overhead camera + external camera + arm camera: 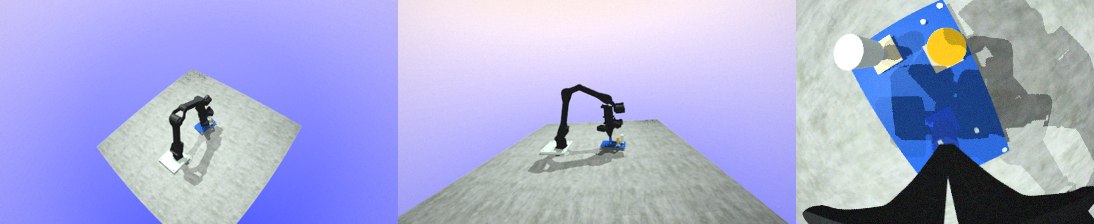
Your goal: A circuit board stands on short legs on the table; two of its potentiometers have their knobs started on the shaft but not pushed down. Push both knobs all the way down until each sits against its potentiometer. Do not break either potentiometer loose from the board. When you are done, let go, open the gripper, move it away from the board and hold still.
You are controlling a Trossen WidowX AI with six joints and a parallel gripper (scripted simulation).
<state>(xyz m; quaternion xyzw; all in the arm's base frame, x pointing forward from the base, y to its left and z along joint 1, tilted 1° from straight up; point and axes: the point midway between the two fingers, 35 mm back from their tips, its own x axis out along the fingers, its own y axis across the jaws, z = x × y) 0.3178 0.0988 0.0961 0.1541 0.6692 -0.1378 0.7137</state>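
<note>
The blue circuit board (200, 130) (604, 144) (988, 144) stands low on the table. A white knob (622, 137) (848, 52) stands on a pale potentiometer base, with a narrower, darker part showing between them in the wrist view. A yellow knob (210, 120) (617, 140) (946, 46) stands over another pale base; any gap beneath it cannot be told. My gripper (610, 136) (946, 150) is shut and empty, pointing down over the board's other end. A blue upright part (610, 141) (943, 124) is just under or beside its tips; contact cannot be told.
The arm's white base plate (173, 166) (551, 148) is on the table, left of the board in the top and exterior views. Small white dots, perhaps screws, show on the board. The arm's shadow falls across the board and table.
</note>
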